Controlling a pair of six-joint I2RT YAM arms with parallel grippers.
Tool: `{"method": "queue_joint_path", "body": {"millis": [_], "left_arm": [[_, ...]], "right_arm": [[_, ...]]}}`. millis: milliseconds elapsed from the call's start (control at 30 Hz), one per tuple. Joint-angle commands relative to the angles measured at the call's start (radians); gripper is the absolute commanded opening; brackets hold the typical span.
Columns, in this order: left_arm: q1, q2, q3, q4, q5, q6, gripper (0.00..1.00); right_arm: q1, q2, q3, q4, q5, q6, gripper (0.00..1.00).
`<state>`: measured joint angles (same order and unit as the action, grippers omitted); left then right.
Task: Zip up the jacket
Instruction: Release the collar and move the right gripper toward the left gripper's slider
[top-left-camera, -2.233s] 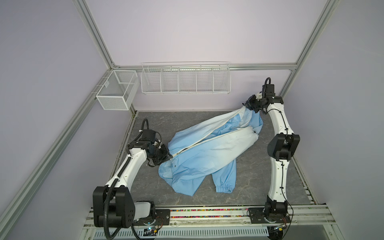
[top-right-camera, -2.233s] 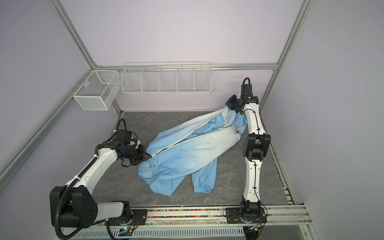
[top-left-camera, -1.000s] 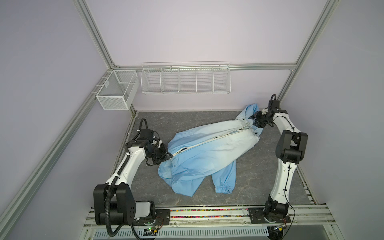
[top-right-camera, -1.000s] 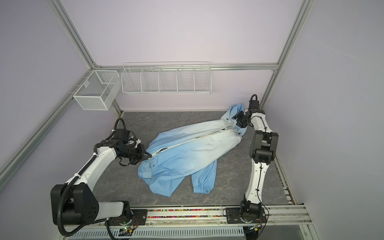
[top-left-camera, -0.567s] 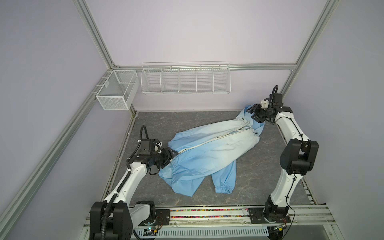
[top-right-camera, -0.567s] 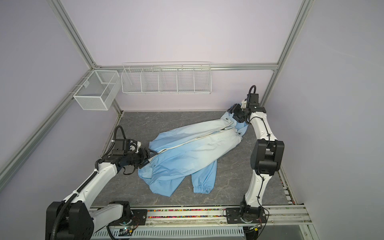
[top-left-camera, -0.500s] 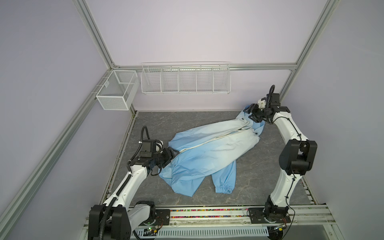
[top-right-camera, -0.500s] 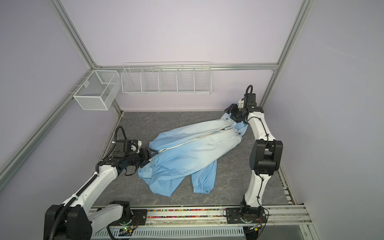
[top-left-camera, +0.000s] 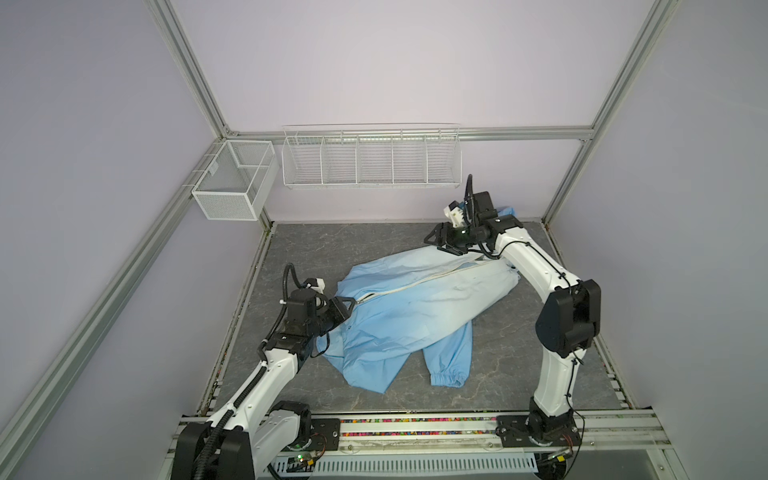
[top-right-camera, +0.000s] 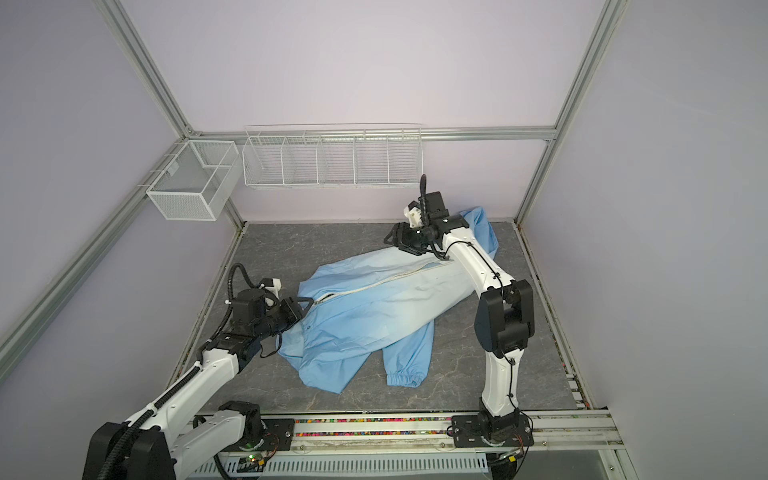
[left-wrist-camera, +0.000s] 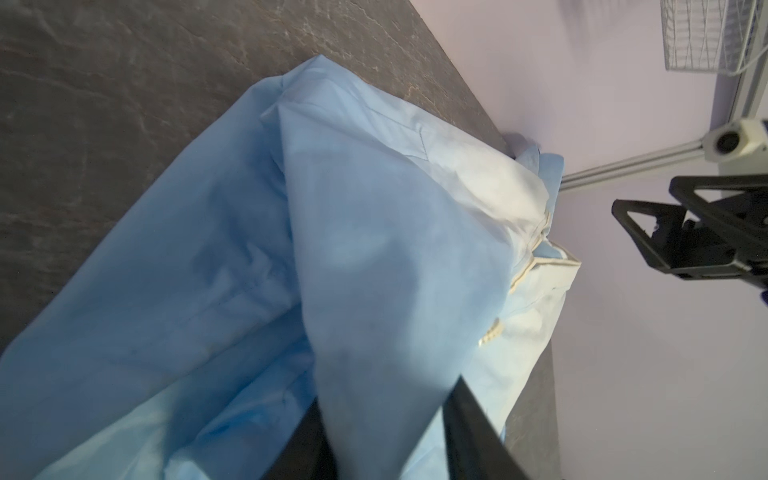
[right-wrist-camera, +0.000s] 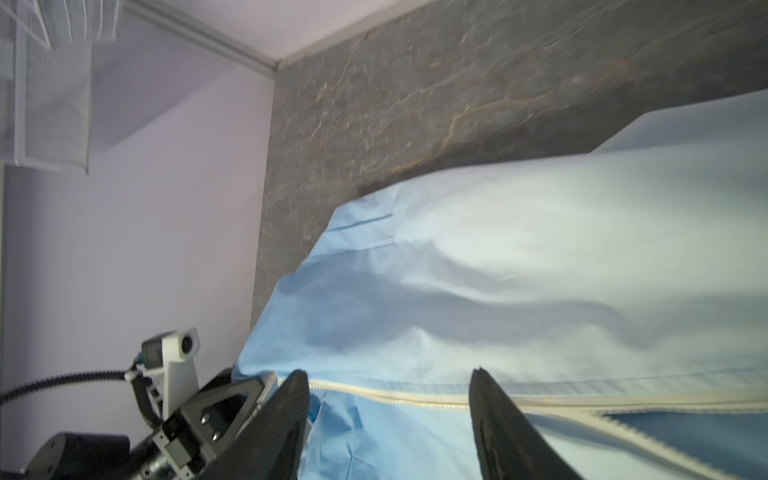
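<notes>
Since zipper (top-left-camera: 415, 281) likely needs a taut track, L gripper (top-left-camera: 348, 306) is closing on jacket (top-left-camera: 415, 320) hem fold at its base; R gripper (top-left-camera: 433, 241) spread, empty, zipper just under fingers; jacket lies on table (top-left-camera: 332, 249) btwn both.

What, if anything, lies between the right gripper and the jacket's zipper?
Nothing visible does. The right gripper hangs open over the jacket near its far end, and in the right wrist view the cream zipper shows uncovered between its fingers: no fabric lies over it.

surface: dark grey marbled tabletop (top-left-camera: 332, 245) | lying on it: light-blue jacket (top-left-camera: 415, 316), spread diagonally
</notes>
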<state>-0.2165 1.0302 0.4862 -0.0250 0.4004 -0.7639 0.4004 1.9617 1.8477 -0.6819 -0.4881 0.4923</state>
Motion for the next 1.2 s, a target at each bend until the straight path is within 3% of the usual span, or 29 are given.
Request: {"method": "queue_joint_path", "body": {"millis": [0, 267, 433, 667, 900, 1167], "left_arm": [[-0.003, 0.04, 0.073, -0.001, 0.053, -0.012, 0.23], [-0.001, 0.121, 0.183, -0.111, 0.235, -0.015, 0.0], [0.003, 0.154, 0.252, -0.17, 0.375, -0.01, 0.0], [0.034, 0.143, 0.274, -0.179, 0.488, -0.034, 0.0], [0.101, 0.115, 0.224, -0.062, 0.573, -0.121, 0.0], [0.104, 0.135, 0.207, 0.042, 0.629, -0.188, 0.0]], "right_arm": [[0.086, -0.018, 0.033, -0.071, -0.035, -0.051, 0.64], [0.299, -0.034, -0.005, 0.027, -0.084, -0.057, 0.58], [0.313, -0.014, -0.05, 0.074, -0.163, -0.073, 0.58], [0.295, 0.005, -0.11, 0.212, -0.249, 0.029, 0.61], [0.283, 0.0, -0.185, 0.355, -0.301, 0.147, 0.62], [0.282, 0.01, -0.217, 0.411, -0.32, 0.194, 0.62]]}}
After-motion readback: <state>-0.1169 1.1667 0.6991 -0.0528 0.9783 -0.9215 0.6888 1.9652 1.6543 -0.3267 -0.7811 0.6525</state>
